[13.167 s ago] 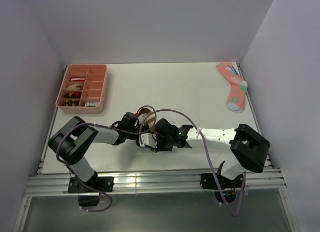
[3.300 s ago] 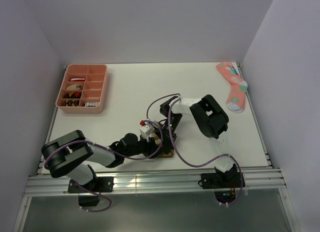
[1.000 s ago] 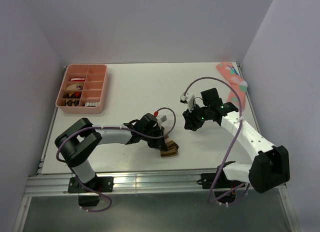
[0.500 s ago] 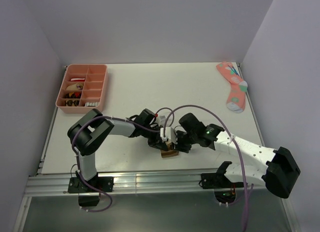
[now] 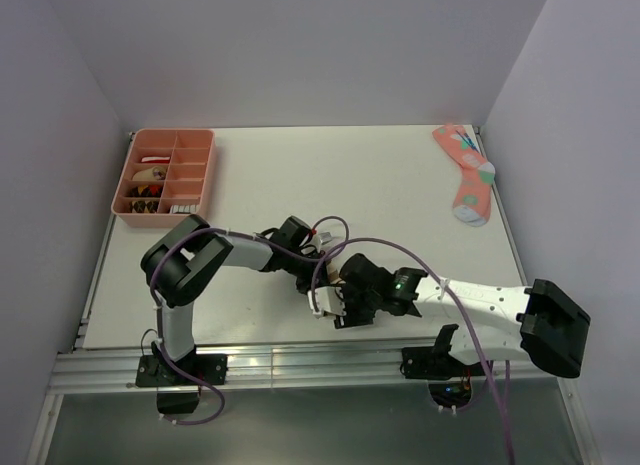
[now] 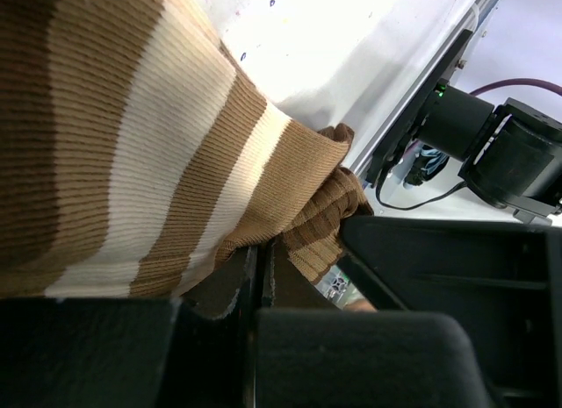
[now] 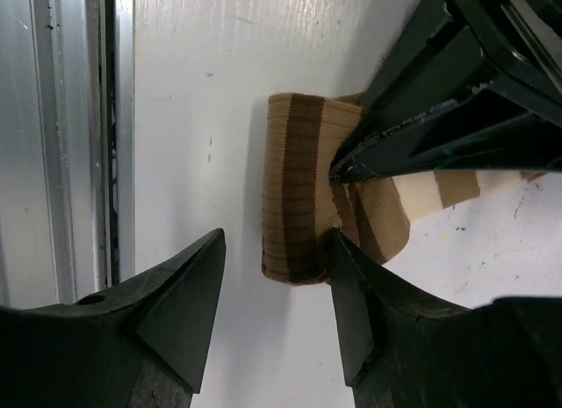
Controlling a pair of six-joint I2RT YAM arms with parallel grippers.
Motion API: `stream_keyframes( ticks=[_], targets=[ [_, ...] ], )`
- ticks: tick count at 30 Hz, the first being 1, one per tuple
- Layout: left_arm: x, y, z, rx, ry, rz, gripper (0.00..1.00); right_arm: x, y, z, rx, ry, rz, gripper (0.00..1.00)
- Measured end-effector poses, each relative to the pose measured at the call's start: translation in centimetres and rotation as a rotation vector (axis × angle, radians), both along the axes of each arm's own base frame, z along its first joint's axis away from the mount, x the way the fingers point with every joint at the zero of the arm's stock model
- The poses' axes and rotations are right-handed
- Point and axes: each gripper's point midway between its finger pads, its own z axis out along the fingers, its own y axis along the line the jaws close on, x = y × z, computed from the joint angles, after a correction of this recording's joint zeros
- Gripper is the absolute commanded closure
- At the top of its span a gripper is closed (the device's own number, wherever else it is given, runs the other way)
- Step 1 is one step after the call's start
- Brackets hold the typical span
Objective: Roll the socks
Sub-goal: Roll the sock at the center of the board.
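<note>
Our left gripper is pinched tight on the brown-and-tan sock. The sock lies bunched in a roll close to the front edge of the table, near the middle. Our right gripper is spread wide, with one finger on each side of the roll's end. We think we should close it slowly and catch the whole roll, not only the loose outer fold. The left pinch should hold firm. We cannot see the small white sock.

right gripper moved in, now straddling the brown-striped sock
</note>
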Motion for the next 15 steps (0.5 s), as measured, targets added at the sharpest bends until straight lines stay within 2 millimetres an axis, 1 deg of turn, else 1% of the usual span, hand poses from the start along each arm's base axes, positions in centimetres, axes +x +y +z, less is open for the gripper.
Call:
stream_keyframes(
  ticks=[5,6,7,8,11,12,13,14,15],
  targets=[
    [0.0,0.0,0.0,0.008,0.005,0.000,1.00,0.3,0.4,-0.5,-0.015,-0.028,0.006,0.45],
    [0.0,0.1,0.0,0.008,0.005,0.000,1.00,0.4,0.5,-0.6,-0.014,-0.032,0.004,0.47],
    [0.0,0.1,0.0,0.008,0.005,0.000,1.00,0.6,0.6,-0.7,-0.015,-0.038,0.001,0.53],
    [0.1,0.1,0.0,0.008,0.005,0.001,0.99,0.7,0.6,-0.8,-0.016,-0.042,0.000,0.56],
    [0.1,0.1,0.0,0.008,0.007,0.005,0.96,1.0,0.7,-1.1,-0.024,-0.049,-0.009,0.62],
    [0.1,0.1,0.0,0.007,0.009,0.008,0.93,1.0,0.8,-1.2,-0.025,-0.049,-0.009,0.64],
    [0.1,0.1,0.0,0.005,0.011,0.012,0.92,1.0,0.7,-1.3,-0.026,-0.048,-0.009,0.67],
    [0.2,0.2,0.0,0.003,0.014,0.023,0.92,1.0,0.7,-1.3,-0.026,-0.047,-0.008,0.71],
    [0.2,0.3,0.0,0.002,0.014,0.032,0.93,0.9,0.8,-1.3,-0.024,-0.045,-0.005,0.72]
  ],
)
